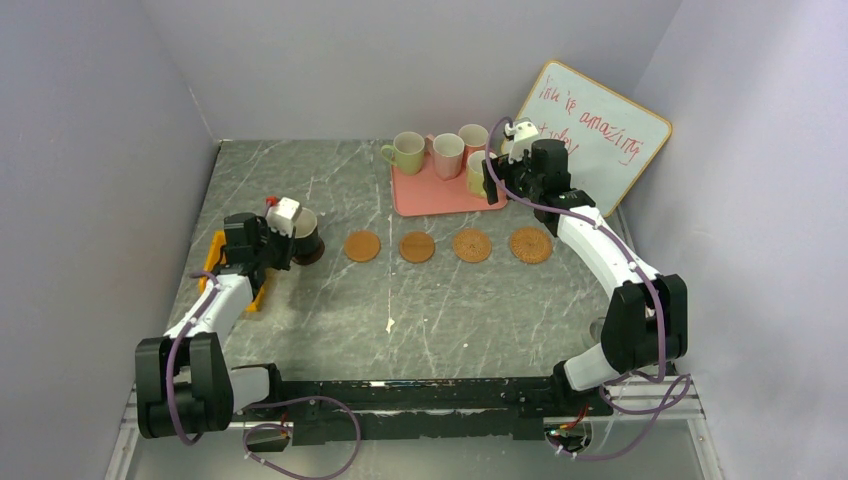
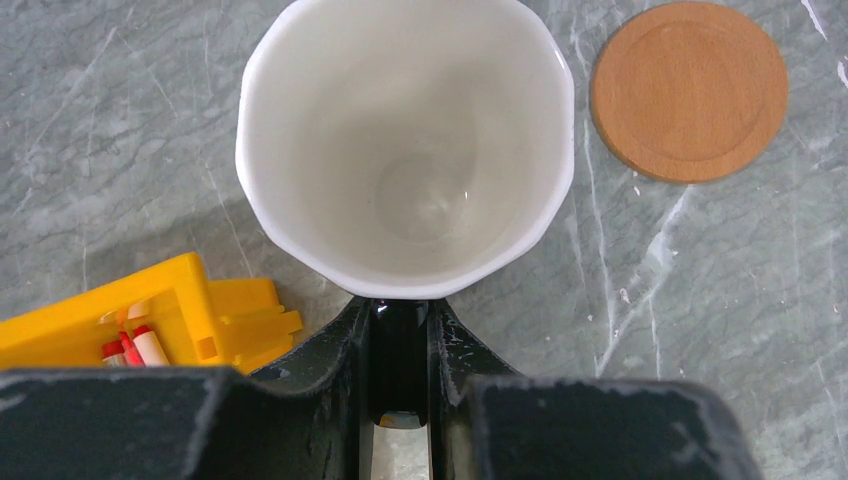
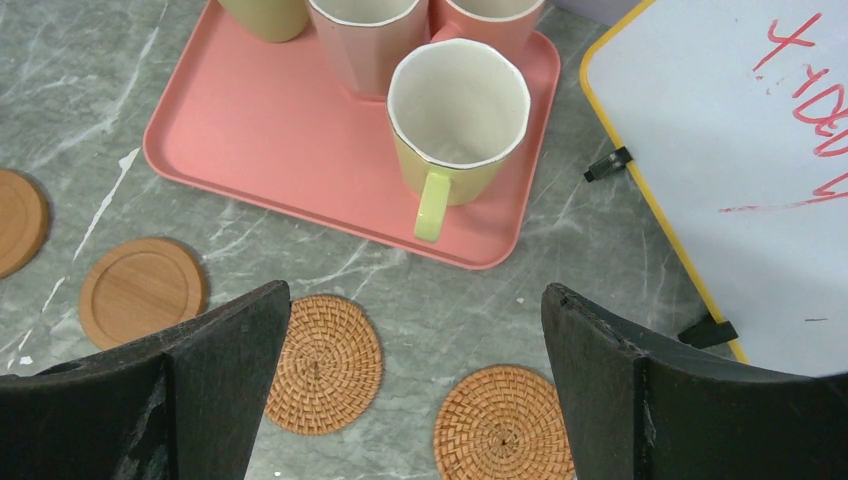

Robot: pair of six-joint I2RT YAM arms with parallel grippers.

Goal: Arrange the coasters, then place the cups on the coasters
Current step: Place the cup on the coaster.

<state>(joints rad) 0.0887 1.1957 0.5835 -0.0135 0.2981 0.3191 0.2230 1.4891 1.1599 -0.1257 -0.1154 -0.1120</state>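
Observation:
A dark brown cup [image 1: 306,238] with a pale inside [image 2: 405,150] stands at the left end of a row of coasters. My left gripper [image 2: 400,312] is shut on its dark handle. The row holds two smooth wooden coasters [image 1: 362,245] [image 1: 417,246] and two woven coasters [image 1: 471,245] [image 1: 530,245]. My right gripper [image 3: 415,330] hangs open above the table just in front of the pink tray [image 3: 270,120]. It faces the handle of a pale green cup [image 3: 458,120] without touching it. Another green cup [image 1: 405,152] and two pink cups [image 1: 447,155] [image 1: 473,138] stand farther back on the tray.
A whiteboard [image 1: 595,135] with red writing leans at the back right, close to my right arm. A yellow holder with markers [image 2: 150,325] lies on the table beside my left gripper. Grey walls close in the table on three sides.

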